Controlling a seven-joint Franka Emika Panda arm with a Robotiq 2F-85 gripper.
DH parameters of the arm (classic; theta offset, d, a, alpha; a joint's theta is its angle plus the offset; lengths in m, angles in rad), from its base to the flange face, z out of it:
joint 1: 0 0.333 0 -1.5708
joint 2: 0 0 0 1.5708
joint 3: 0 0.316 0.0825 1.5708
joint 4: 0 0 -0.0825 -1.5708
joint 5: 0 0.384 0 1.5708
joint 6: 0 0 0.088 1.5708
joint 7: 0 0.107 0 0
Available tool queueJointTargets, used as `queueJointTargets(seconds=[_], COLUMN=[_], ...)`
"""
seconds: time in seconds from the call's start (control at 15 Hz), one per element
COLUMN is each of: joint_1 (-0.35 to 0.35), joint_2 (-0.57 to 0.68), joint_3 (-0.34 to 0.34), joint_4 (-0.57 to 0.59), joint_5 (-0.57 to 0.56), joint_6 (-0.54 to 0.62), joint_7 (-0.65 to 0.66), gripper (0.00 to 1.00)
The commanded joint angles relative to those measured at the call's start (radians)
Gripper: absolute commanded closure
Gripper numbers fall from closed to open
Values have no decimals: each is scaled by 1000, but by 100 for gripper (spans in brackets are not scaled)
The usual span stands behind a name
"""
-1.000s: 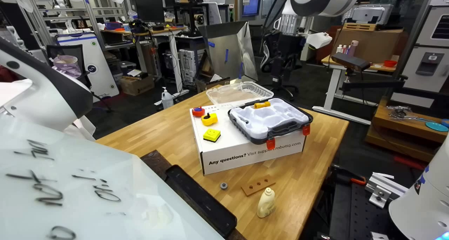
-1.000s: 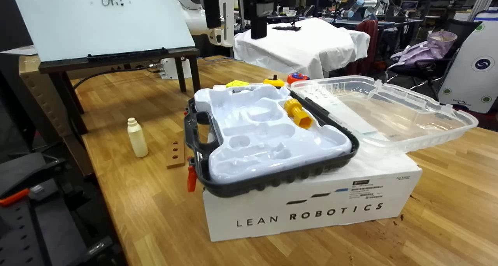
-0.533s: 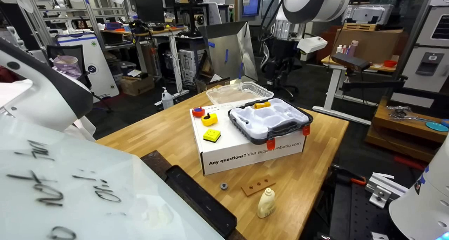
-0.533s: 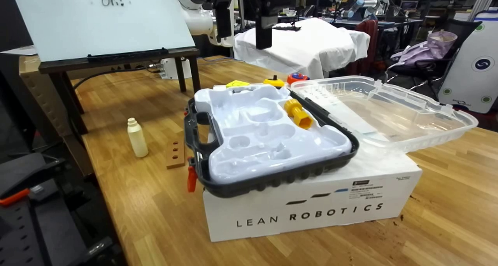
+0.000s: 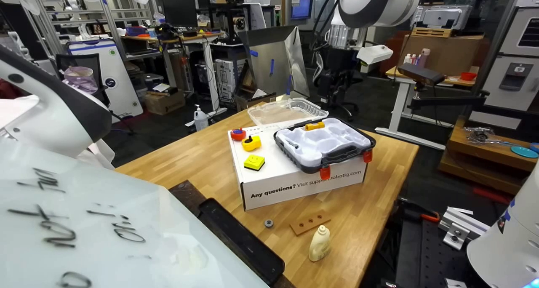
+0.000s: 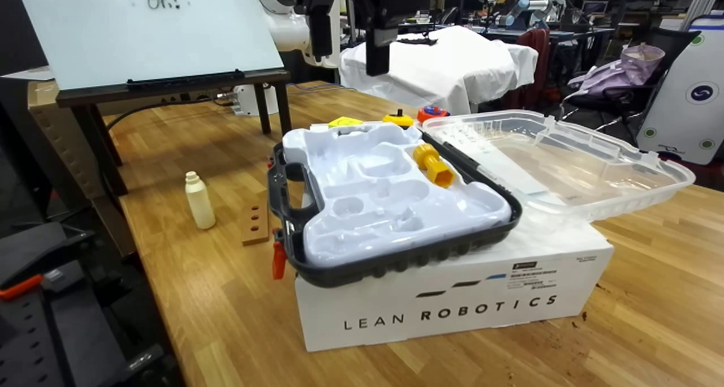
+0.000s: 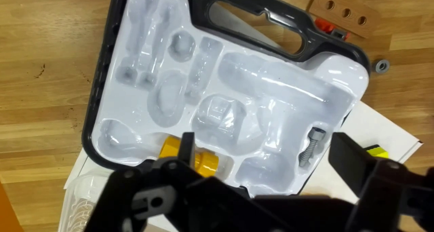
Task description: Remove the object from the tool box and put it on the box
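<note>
The gripper (image 7: 262, 147) is hanging above the open tool box (image 6: 367, 237), and its 2 black fingers (image 7: 349, 162) are standing wide apart. The tool box is sitting on top of the big white box (image 6: 396, 302) and is poking out past an edge. Its 2 red clips (image 5: 324, 172) are dangling, and its clear lid (image 6: 571, 155) is lying wide open beside it. Inside the tool box, the yellow piece (image 6: 434, 165) is lying in a dent on the lid's side. In the wrist view, a finger is hiding part of it. A gray bolt (image 7: 310, 149) is also lying in the tool box, in a little dent. Next to the tool box, 3 things are sitting on the white box: a red and blue round thing (image 5: 238, 134), a yellow thing with a black knob (image 5: 252, 143), and a yellow block (image 5: 254, 162) with a smiley face. Down on the wood table (image 5: 177, 153), a cream bottle (image 5: 320, 244) is standing near a brown bar (image 5: 306, 223) with 3 holes. A small gray ring (image 7: 377, 66) is lying close by.
</note>
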Motion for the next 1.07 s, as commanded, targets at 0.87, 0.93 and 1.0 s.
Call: queueJointTargets(seconds=[0.87,0.93,1.0], joint_1=[-17,-17,-17], joint_2=[110,110,110], joint_3=[20,20,20], joint_4=[116,116,116], joint_5=[252,252,252], joint_6=[-141,-141,-141], joint_7=[-206,-206,-206], gripper=[0,0,0])
